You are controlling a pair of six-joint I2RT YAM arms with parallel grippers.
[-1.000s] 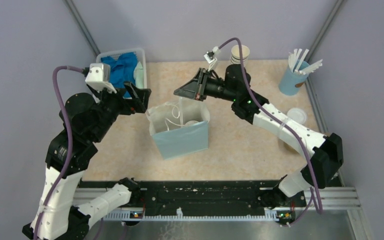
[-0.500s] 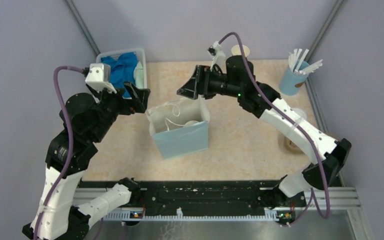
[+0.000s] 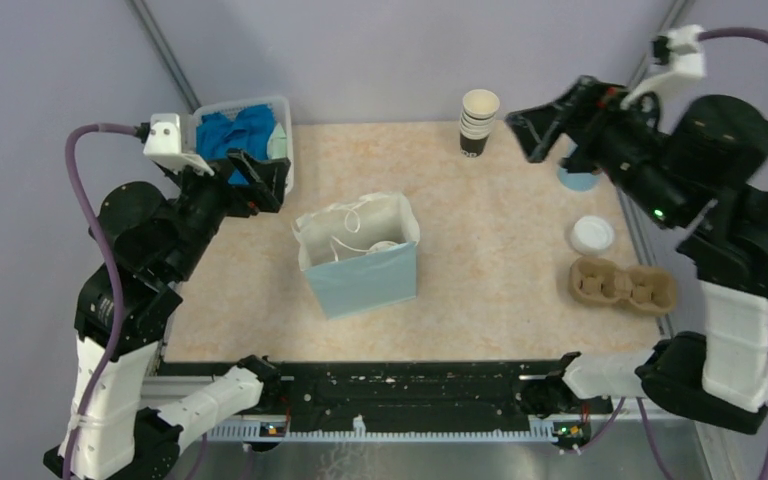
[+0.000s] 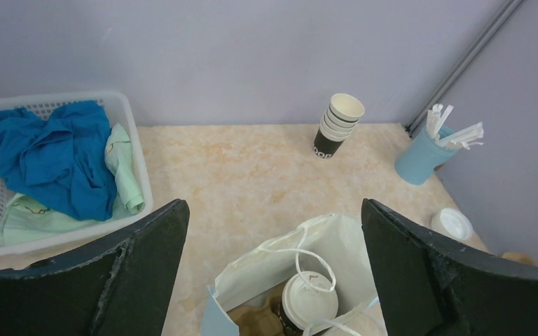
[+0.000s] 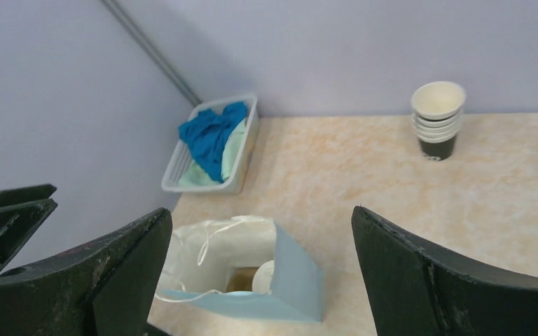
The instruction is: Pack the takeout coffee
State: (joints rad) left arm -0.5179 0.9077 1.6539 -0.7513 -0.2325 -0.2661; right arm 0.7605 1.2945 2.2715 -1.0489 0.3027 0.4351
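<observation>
- Pulled right hand up and far away from bag; now released, empty.
- Shows coffee inside bag, just below left hand, likewise released.
- Looks packed.

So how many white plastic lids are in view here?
2. One caps the takeout coffee inside the blue bag; the loose lid lies on the table near its right edge, beside the cardboard carrier. The bag's depths could hide more.
</observation>
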